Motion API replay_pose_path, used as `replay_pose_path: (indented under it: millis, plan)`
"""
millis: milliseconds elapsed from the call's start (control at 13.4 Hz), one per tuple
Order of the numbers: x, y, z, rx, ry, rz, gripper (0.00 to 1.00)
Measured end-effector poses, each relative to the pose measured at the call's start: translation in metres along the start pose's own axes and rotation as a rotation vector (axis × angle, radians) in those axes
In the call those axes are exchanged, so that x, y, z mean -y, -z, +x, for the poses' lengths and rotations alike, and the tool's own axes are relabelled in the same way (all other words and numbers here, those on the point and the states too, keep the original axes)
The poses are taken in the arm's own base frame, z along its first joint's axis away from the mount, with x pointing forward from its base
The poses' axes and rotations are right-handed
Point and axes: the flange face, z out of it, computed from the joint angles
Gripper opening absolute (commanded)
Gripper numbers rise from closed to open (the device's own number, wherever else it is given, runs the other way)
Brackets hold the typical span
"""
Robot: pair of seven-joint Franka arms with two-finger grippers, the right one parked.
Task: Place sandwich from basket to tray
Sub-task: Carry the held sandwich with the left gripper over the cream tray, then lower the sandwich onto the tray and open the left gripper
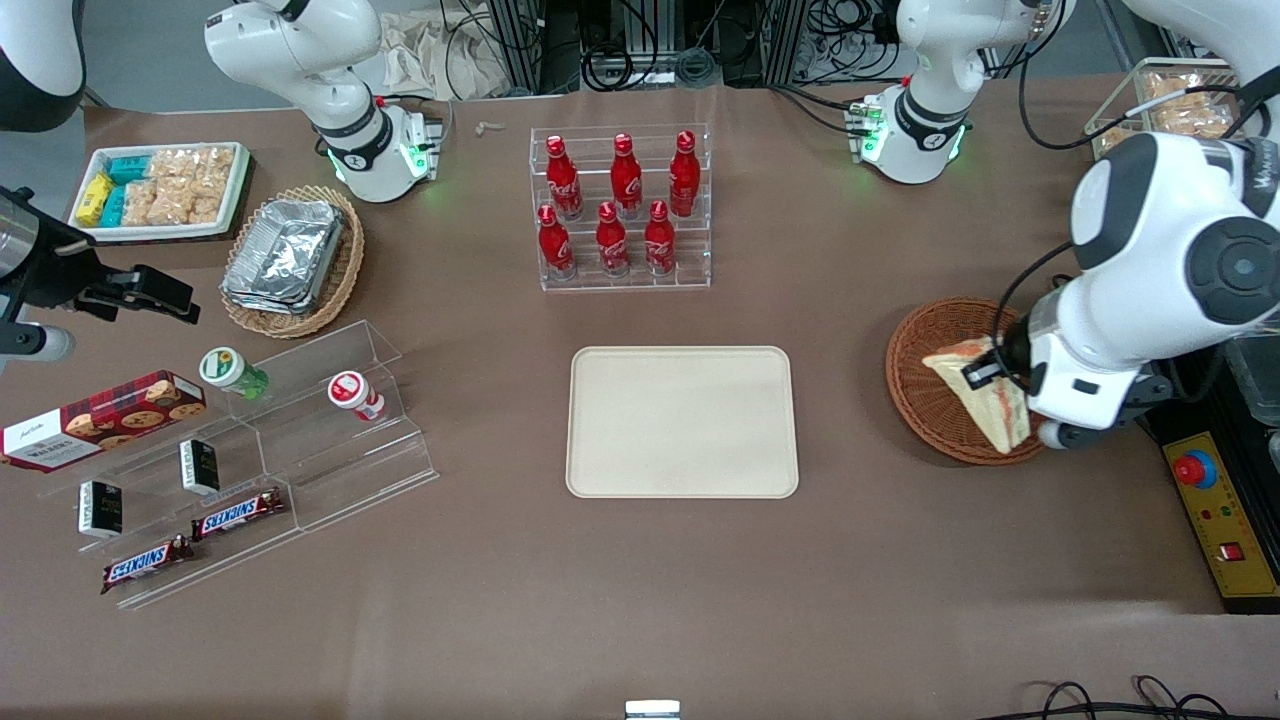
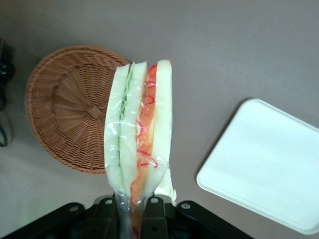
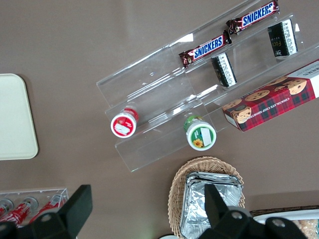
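Note:
My left gripper (image 1: 990, 385) is shut on the sandwich (image 1: 985, 395), a plastic-wrapped triangular wedge with red and green filling, and holds it lifted above the round reddish-brown wicker basket (image 1: 925, 385). In the left wrist view the sandwich (image 2: 139, 134) stands edge-on between the gripper's fingers (image 2: 155, 214), with the empty basket (image 2: 70, 114) below it. The gripper (image 2: 132, 216) clamps the wedge near its broad corner. The cream-beige tray (image 1: 682, 421) lies flat at the table's middle, toward the parked arm from the basket, and also shows in the left wrist view (image 2: 264, 164).
A clear rack of red bottles (image 1: 620, 210) stands farther from the front camera than the tray. A yellow control box (image 1: 1225, 520) lies at the working arm's end. A clear stepped shelf with snacks (image 1: 250, 460) and a tan basket of foil trays (image 1: 295, 260) lie toward the parked arm's end.

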Motion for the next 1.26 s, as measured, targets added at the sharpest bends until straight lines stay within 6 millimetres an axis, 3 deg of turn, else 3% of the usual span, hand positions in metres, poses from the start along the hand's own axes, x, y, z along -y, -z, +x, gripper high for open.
replay_pose_path:
  millis: [372, 744, 967, 1264]
  plan:
    - [-0.076, -0.029, -0.035, 0.028, -0.152, 0.026, 0.00]
    - [-0.153, -0.074, -0.074, 0.031, -0.300, 0.057, 0.00]
    - [-0.178, -0.115, -0.078, 0.056, -0.334, 0.049, 0.00]
    - [-0.193, -0.174, -0.070, 0.098, -0.361, 0.073, 0.00]
